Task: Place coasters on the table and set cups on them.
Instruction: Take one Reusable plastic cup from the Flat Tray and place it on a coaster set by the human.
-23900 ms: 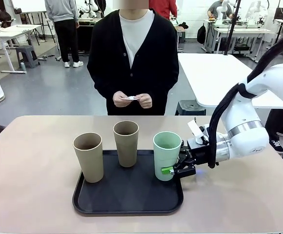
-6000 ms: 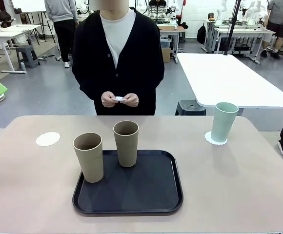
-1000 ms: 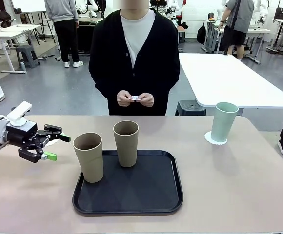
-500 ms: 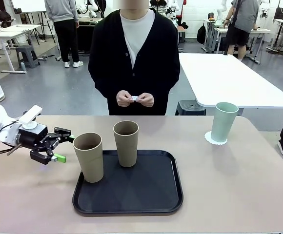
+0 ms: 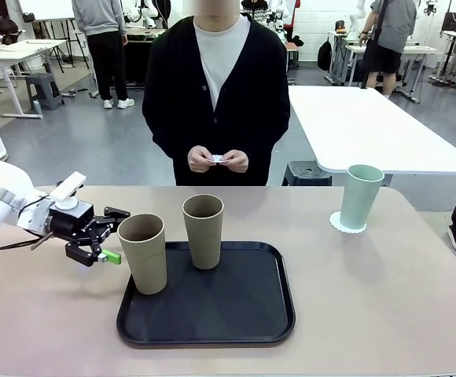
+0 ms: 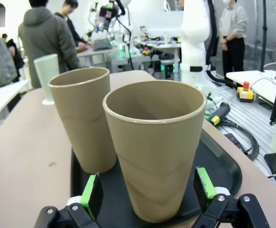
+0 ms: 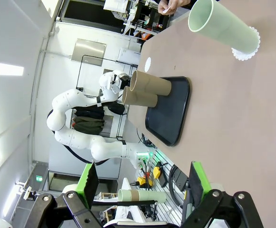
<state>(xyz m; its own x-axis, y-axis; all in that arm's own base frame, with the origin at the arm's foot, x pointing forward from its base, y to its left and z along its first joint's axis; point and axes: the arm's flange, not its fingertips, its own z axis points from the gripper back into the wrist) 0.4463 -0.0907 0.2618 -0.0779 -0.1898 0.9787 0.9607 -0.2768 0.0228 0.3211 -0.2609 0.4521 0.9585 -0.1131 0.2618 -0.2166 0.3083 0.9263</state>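
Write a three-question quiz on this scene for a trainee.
1. True or false: the mint green cup stands on a coaster.
2. How many cups stand on the black tray? A one, B two, C three.
3. The left end effector is open around which cup?
Key: 1 true. 2 B. 3 the beige cup at the tray's left edge.

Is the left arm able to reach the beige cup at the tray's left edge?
Probably yes: the left gripper is open right beside that cup, pads spread wider than it, nothing between. The other beige cup stands clear.
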